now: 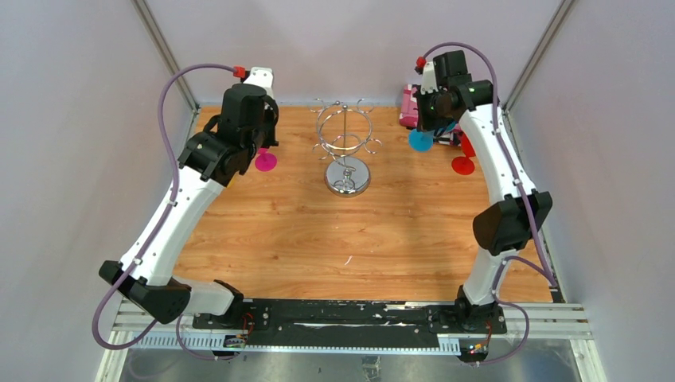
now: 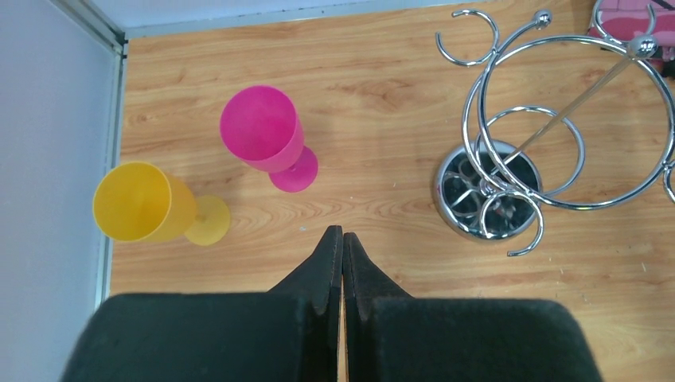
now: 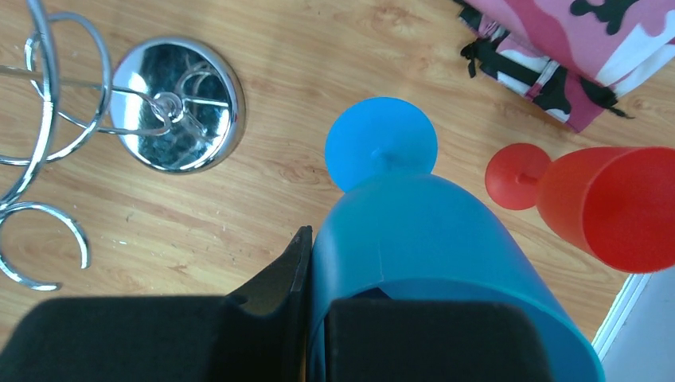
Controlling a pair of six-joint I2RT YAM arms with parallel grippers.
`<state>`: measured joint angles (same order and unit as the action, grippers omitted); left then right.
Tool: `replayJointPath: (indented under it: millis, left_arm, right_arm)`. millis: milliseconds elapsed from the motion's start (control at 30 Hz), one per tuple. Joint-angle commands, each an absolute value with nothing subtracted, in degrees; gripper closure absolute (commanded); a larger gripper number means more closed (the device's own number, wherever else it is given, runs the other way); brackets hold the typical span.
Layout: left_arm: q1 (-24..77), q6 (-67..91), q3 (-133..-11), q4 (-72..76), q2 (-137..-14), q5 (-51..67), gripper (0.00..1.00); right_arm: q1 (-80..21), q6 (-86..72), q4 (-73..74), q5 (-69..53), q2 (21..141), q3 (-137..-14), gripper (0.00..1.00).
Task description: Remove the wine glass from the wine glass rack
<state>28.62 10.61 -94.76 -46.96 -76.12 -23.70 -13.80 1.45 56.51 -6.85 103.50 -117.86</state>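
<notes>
The chrome wine glass rack [image 1: 346, 147] stands at the back middle of the table, and no glass hangs on its loops. It also shows in the left wrist view [image 2: 549, 135] and in the right wrist view [image 3: 177, 103]. My right gripper [image 3: 334, 263] is shut on the rim wall of a blue wine glass [image 3: 414, 231], one finger outside and one inside the bowl. The glass is upright with its foot [image 1: 419, 141] right of the rack. My left gripper [image 2: 342, 235] is shut and empty, above the wood beside a pink wine glass [image 2: 267, 135].
A yellow wine glass [image 2: 143, 203] stands left of the pink one near the left wall. A red wine glass [image 3: 605, 203] stands right of the blue one. A pink camouflage cloth item [image 3: 573, 48] lies at the back right. Walls close in on both sides.
</notes>
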Motion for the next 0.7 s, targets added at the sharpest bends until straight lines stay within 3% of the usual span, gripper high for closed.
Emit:
replayJointPath:
  millis: [0, 233, 467, 667]
  left_arm:
    - [29.0, 8.8, -93.2, -43.8, -74.8, -23.7, 1.0]
    - [29.0, 8.7, -93.1, -43.6, -75.2, -23.9, 1.0]
    - [29.0, 9.0, -92.8, -43.5, -75.2, -24.2, 0.94]
    - [29.0, 9.1, -91.9, -43.2, -75.5, -24.3, 1.0]
  right_arm:
    - [-15.1, 4.4, 60.9, -6.2, 106.9, -121.5, 1.0]
    - [-15.3, 6.6, 64.3, -5.9, 114.2, -127.2, 1.0]
    - [-15.2, 8.0, 65.4, -5.7, 119.7, -129.5, 1.0]
    - [-15.0, 8.6, 65.2, -6.6, 123.6, -129.8, 1.0]
